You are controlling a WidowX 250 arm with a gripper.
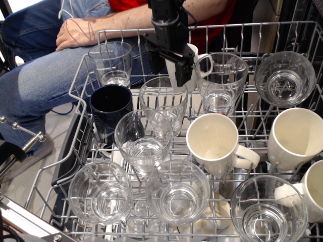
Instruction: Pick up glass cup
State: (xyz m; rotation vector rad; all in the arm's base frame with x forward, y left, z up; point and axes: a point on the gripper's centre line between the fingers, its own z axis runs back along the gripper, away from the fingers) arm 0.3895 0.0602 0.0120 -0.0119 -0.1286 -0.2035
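The glass cup (163,105) is a tall clear tumbler with a wide rim and a narrower base. It stands upright in the wire dish rack (88,60), left of the middle. My gripper (168,69) is black and hangs just above the cup's far rim. Its jaws are open and empty, with one finger (155,60) over the left of the rim and the other over the right. It covers part of a white mug (191,63) behind it.
A clear glass tumbler without a handle (220,80) stands to the right of the cup, a shorter straight tumbler (111,61) at the back left and a dark blue mug (109,108) to the left. Several more glasses and white mugs crowd the front and right. A seated person's arm (86,30) lies behind the rack.
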